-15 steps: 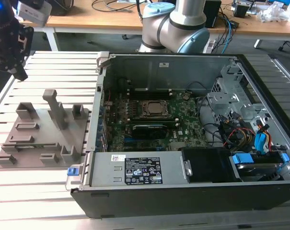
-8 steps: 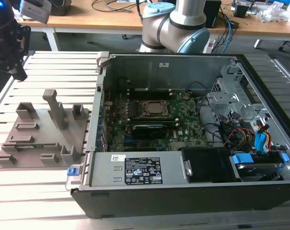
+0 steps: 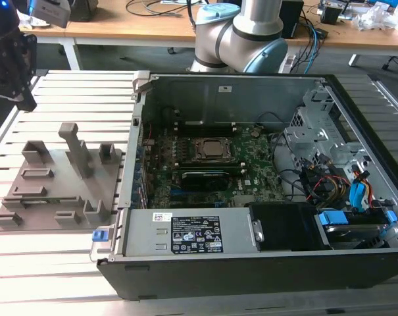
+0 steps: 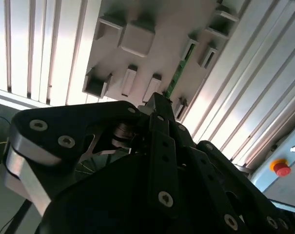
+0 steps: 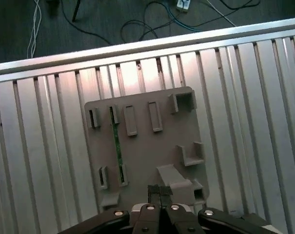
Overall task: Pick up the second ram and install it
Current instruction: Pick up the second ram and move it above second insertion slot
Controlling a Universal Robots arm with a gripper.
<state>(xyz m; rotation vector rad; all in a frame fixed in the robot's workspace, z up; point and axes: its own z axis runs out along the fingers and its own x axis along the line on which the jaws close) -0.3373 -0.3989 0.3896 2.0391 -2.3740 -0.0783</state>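
Aluminium slat table [image 3: 41,263]: ram [image 5: 116,146] in grey holder [image 3: 60,184], computer case [image 3: 238,273]; desk [image 3: 159,23] behind.

gripper [image 5: 159,190] body is cut off by the first wrist view's edge and hides the near rim of the grey tray [image 5: 142,153]. in the second wrist view the gripper covers one end of the second ram [image 4: 179,73] and part of the tray. in the exterior view the arm [image 3: 241,29] is cut at the top edge, the gripper at the left edge, and the tray slots' contents are too small to tell.
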